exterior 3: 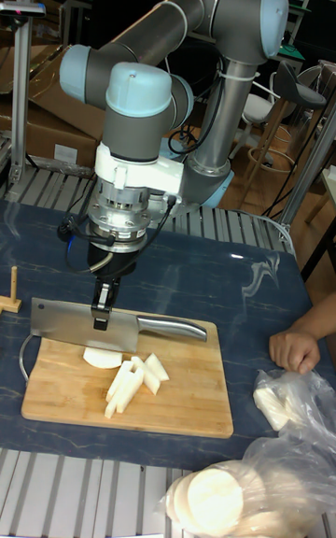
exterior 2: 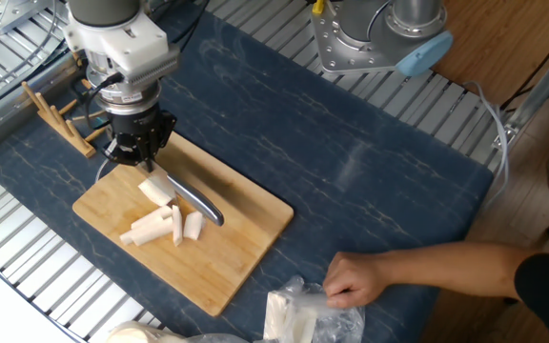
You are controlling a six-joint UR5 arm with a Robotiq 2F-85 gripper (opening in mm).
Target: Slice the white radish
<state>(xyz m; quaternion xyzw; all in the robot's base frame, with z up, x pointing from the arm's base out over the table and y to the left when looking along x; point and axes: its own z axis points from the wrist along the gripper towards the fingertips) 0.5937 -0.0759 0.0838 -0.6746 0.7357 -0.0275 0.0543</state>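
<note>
The white radish lies cut up on the bamboo cutting board [exterior 2: 241,238] [exterior 3: 191,403]. A half-round chunk [exterior 2: 156,190] [exterior 3: 103,357] sits right under the cleaver's blade [exterior 3: 75,325], and several sticks and wedges [exterior 2: 165,226] [exterior 3: 131,377] lie just in front of it. My gripper [exterior 2: 144,167] [exterior 3: 101,314] hangs over the board's back left part, shut on the top edge of the cleaver. The cleaver's steel handle [exterior 2: 201,206] [exterior 3: 173,327] sticks out to the right. The blade's edge is at the chunk's top; I cannot tell if it has entered it.
A person's hand [exterior 2: 358,278] [exterior 3: 294,349] rests on the blue mat at the right, by a plastic bag [exterior 2: 303,314] [exterior 3: 280,463] with more white radish discs [exterior 3: 213,499]. A wooden rack [exterior 2: 53,112] [exterior 3: 11,288] stands left of the board.
</note>
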